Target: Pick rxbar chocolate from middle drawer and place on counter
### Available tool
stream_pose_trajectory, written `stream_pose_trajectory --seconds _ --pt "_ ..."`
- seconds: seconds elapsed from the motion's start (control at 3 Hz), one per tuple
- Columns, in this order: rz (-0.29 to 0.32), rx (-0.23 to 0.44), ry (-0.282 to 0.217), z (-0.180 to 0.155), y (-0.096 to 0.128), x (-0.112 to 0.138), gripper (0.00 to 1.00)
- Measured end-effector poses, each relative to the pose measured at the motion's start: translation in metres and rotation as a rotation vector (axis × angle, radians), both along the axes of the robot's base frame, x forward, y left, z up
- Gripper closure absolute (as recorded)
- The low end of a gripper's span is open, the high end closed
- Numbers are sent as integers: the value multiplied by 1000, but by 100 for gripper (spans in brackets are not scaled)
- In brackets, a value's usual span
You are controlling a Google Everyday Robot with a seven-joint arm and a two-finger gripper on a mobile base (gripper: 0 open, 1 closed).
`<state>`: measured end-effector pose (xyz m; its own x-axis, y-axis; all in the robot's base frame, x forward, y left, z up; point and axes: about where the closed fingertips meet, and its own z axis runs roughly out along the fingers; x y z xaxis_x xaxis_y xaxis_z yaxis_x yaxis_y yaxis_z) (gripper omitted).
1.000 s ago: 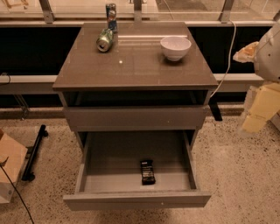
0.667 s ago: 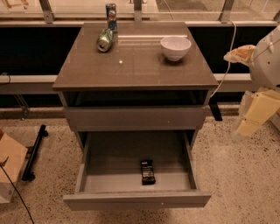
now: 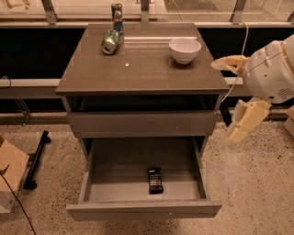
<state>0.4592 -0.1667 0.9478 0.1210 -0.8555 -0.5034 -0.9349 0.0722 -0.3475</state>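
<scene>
The rxbar chocolate [image 3: 155, 180] is a small black bar lying flat on the grey floor of the middle drawer [image 3: 142, 210], a little right of its centre and near the front. The drawer is pulled fully out. The counter [image 3: 142, 71] is the glossy brown top of the cabinet. My gripper [image 3: 233, 97] hangs in the air to the right of the cabinet, at about the height of the counter's edge. Its cream fingers [image 3: 245, 120] are spread apart and hold nothing. It is well above and to the right of the bar.
A white bowl [image 3: 184, 49] stands at the counter's back right. A green can [image 3: 110, 41] lies on its side at the back left, with an upright can [image 3: 117, 12] behind it. A cardboard box [image 3: 9, 176] and a black stand [image 3: 34, 160] are on the floor at the left.
My gripper has moved left, toward the cabinet's right side. The bar, the drawer and the things on the counter have not moved.
</scene>
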Motion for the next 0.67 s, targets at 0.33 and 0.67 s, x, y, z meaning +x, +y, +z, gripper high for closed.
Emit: stream_pose_trajectory --seconds 0.33,0.67 --pt "37 89 38 -24 11 16 0" --pt "63 166 80 -48 16 29 0"
